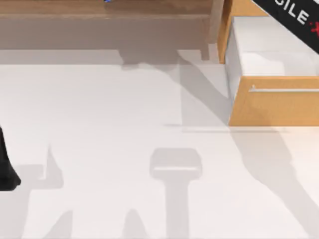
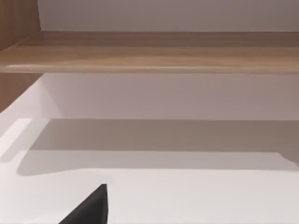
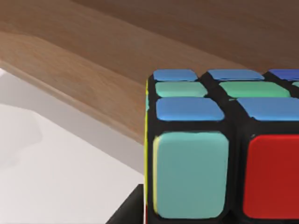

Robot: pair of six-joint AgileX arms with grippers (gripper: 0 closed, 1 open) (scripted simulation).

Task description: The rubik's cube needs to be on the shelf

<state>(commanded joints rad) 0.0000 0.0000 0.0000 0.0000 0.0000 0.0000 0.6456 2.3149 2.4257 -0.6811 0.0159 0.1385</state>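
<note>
Cube (image 3: pixel 219 154) sits close before the right pincer, over the shelf (image 3: pixel 93 65) edge; whether the pincer holds it I cannot tell. Released this near the lip, it could tip off onto the table (image 1: pixel 124 149). Left pincer (image 2: pixel 88 207) idles low, spread unclear

The shelf (image 1: pixel 104 10) looks like light-brown wood with soft grain lines and a smooth, slightly shiny top, and the table (image 1: pixel 124 124) under it is plain white, smooth and matt. The rubik's cube (image 3: pixel 219 144) looks like black plastic with smooth, bright stickers in blue, green, teal, red and yellow that have a soft shine. The drawer (image 1: pixel 274 107) is orange wood, smooth on its front, with a thin silver metal handle (image 1: pixel 284 90) and a pale, matt inside.
</note>
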